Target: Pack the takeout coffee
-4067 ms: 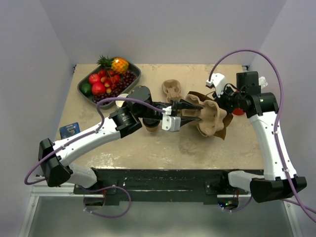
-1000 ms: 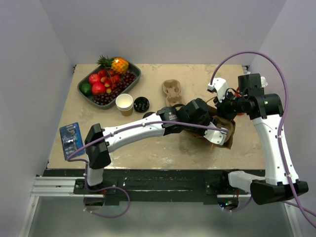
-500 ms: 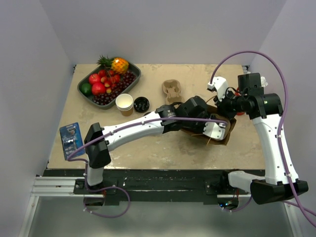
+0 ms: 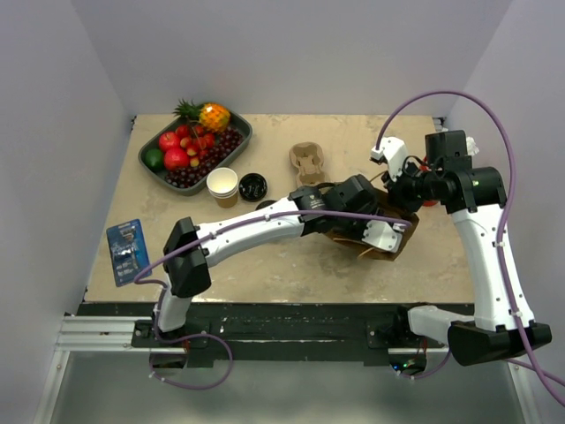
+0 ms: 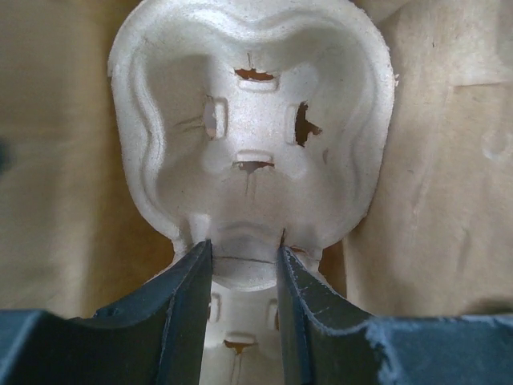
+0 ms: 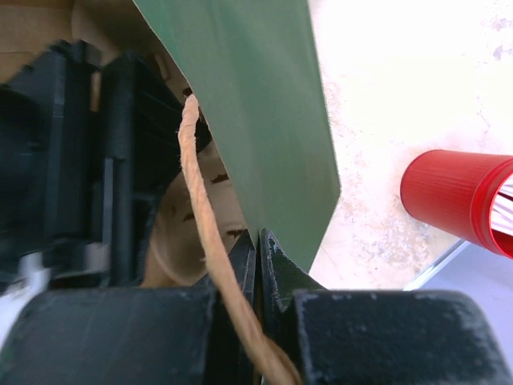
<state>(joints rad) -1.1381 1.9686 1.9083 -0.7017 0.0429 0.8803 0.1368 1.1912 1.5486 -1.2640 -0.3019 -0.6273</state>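
Note:
A kraft-tan paper cup (image 4: 222, 185), open and white inside, stands beside a loose round black lid (image 4: 252, 186) at the table's back left. My left gripper (image 5: 244, 255) reaches inside the brown paper bag (image 4: 399, 245), shut on the middle ridge of a pulp two-cup carrier (image 5: 248, 136). Its fingertips are hidden by the bag in the top view. My right gripper (image 6: 258, 241) is shut on the bag's upper edge (image 6: 272, 120), beside the twine handle (image 6: 204, 233). It also shows in the top view (image 4: 400, 190).
A second pulp carrier (image 4: 307, 163) lies behind the bag. A dark tray of fruit (image 4: 194, 146) sits at the back left. A blue card (image 4: 128, 243) lies at the left edge. A red cup of straws (image 6: 461, 200) stands right of the bag.
Four seconds ago my left gripper held the carrier at the bag's mouth; now the carrier is inside the bag. The left arm has reached down into the bag. The right gripper has kept its hold.

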